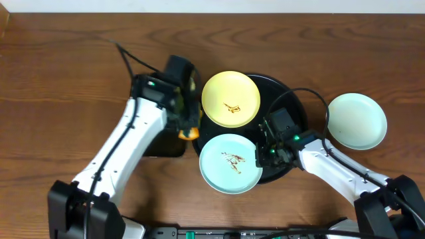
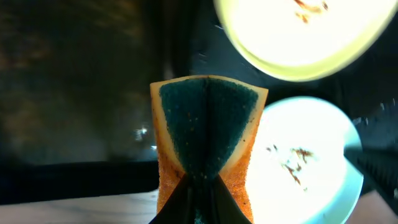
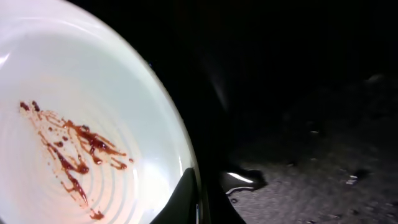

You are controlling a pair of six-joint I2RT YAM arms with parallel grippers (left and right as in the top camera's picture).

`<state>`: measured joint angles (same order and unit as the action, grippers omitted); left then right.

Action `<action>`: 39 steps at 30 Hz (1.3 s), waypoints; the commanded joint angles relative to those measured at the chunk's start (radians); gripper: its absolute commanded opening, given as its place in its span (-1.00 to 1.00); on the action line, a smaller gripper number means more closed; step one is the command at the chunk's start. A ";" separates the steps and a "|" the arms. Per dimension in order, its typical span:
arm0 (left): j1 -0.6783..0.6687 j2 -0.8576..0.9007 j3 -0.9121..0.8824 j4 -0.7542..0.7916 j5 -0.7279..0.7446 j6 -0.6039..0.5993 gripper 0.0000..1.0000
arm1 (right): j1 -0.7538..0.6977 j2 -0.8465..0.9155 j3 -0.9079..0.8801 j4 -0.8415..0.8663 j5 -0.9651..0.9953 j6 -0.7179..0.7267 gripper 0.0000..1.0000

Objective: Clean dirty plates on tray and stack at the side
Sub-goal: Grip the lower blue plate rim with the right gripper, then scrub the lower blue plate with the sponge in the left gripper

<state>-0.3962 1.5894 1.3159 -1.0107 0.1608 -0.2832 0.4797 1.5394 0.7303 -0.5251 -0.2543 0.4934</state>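
Dark wood tabletop (image 1: 60,79), with a big round black tray (image 1: 272,86) mid-table. On the tray: yellow plate (image 1: 230,99) at the back, brown smear in it. Smeared mint plate (image 1: 226,166) at the front, overhanging the tray's near rim. Second mint plate (image 1: 356,121) is off the tray, on bare wood to the right. Right gripper (image 3: 202,200) is pressed together on the smeared mint plate's rim. Left gripper (image 2: 200,193) pinches an orange sponge (image 2: 208,124) — green face showing — just left of the tray.

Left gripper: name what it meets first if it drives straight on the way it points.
Its gripped sponge leads and probably lands on the round black tray's edge, left of the smeared mint-blue plate; depth unclear.
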 commanded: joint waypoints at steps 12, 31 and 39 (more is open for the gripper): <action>-0.258 0.041 -0.050 0.228 0.166 -0.061 -0.85 | -0.072 -0.010 0.002 -0.017 0.123 -0.038 -0.98; -0.406 0.286 -0.050 0.287 0.277 -0.165 -0.84 | -0.071 -0.010 0.002 -0.018 0.123 -0.038 -0.98; -0.422 0.344 -0.050 0.296 0.233 -0.171 -0.85 | -0.071 -0.010 0.002 -0.020 0.123 -0.038 -0.97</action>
<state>-0.8139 1.9030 1.2713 -0.7132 0.4206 -0.4458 0.4042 1.5349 0.7311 -0.5339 -0.1844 0.4637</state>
